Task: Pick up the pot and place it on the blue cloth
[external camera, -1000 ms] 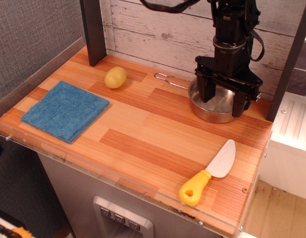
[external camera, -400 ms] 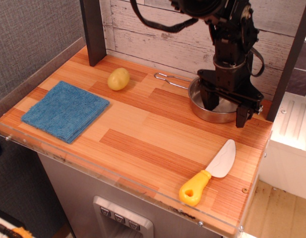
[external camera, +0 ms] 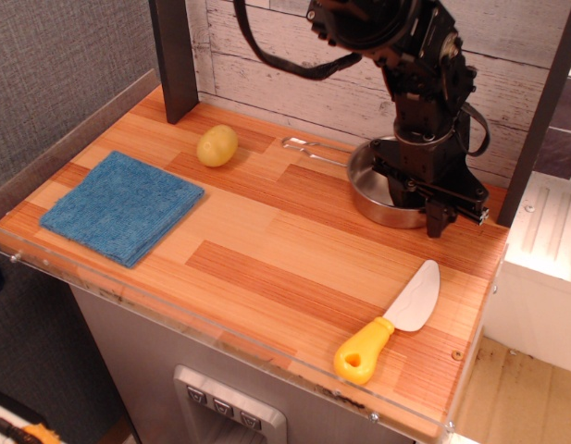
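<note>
With the gripper (external camera: 416, 205) pinching the pot (external camera: 382, 192) by its right rim, far from the blue cloth (external camera: 121, 205), the off-centre hold risks tipping or slipping in transit

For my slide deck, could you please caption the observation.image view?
Gripper straddles the pot rim at back right; blue cloth waits at front left.

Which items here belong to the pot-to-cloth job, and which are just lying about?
Job: pot, at the gripper; blue cloth, front left.
Lying about: yellow potato; yellow-handled knife.
</note>
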You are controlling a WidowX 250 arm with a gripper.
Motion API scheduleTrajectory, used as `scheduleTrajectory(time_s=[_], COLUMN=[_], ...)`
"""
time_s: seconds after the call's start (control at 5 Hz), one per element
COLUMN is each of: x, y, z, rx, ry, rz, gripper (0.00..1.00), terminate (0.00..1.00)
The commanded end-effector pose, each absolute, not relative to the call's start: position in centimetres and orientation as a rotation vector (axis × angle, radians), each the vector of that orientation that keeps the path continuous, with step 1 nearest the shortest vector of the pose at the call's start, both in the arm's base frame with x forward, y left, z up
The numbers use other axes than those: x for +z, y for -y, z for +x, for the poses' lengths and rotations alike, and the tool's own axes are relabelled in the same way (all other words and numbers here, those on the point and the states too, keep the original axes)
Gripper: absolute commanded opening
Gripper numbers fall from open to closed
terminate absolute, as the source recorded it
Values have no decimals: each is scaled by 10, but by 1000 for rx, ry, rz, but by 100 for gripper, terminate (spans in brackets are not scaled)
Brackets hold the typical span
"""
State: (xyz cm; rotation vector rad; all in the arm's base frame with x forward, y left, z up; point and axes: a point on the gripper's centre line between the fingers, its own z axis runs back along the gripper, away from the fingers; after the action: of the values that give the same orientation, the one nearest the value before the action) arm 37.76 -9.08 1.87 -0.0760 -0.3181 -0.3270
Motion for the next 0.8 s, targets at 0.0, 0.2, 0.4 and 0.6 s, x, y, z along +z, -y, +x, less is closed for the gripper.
scheduleTrajectory(time_s=[0.0, 0.2, 0.4, 0.6], x=[46, 63, 98, 133], y=[85, 82, 65, 32], z=[378, 376, 368, 352], rx=[-396, -510, -604, -647], ry=[383, 418, 451, 405], rz=[-134, -173, -184, -203], gripper=[0, 0, 0, 0], terminate=[0, 0, 0, 0])
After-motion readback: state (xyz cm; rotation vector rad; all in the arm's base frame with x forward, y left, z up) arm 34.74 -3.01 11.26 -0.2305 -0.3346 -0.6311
